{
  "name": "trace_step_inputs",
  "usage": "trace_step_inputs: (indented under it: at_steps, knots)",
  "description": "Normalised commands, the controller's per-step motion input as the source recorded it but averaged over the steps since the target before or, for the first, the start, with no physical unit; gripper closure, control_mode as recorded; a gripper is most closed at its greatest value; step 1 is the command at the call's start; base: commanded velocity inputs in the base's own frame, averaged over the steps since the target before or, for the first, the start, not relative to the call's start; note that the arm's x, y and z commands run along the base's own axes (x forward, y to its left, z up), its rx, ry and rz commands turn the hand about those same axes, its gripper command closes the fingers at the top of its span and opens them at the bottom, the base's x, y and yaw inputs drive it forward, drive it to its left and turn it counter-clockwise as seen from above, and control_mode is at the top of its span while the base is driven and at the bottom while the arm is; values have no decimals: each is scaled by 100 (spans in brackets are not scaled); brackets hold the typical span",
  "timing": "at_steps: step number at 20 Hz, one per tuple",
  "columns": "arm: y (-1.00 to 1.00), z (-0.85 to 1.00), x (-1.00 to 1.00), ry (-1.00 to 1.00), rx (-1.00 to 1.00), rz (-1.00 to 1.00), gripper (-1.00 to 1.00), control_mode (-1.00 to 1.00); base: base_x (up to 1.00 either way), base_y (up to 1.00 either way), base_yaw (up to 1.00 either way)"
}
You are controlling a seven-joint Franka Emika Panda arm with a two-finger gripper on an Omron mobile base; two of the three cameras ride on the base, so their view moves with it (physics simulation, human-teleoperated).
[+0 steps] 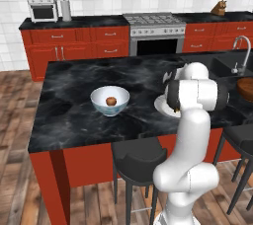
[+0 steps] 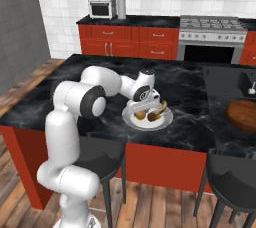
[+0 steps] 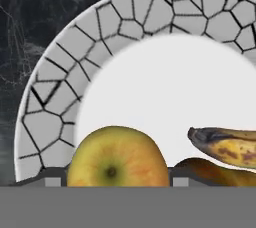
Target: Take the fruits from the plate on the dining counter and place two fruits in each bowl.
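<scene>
Here the hand (image 2: 145,110) hangs low over the plate (image 2: 165,120) on the bench (image 2: 190,87), its fingertips (image 3: 52,181) spread to either side of a yellow-orange apple (image 3: 117,158) without visibly gripping it. Beside the apple on the plate lie a spotted banana (image 3: 225,144) and another brownish fruit (image 3: 210,172) partly under it. Well apart to the left, the bowl (image 1: 109,101) stands on the same bench with one reddish-brown fruit (image 1: 111,101) inside.
</scene>
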Motion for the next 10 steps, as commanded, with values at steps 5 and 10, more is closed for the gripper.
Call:
trace_step_inputs:
  at_steps: [5,10]
  knots:
    - [51,76,-7,-4,7,0,100,-100,0,0,0]
    - [81,48,-8,-7,2,-3,100,-100,0,0,0]
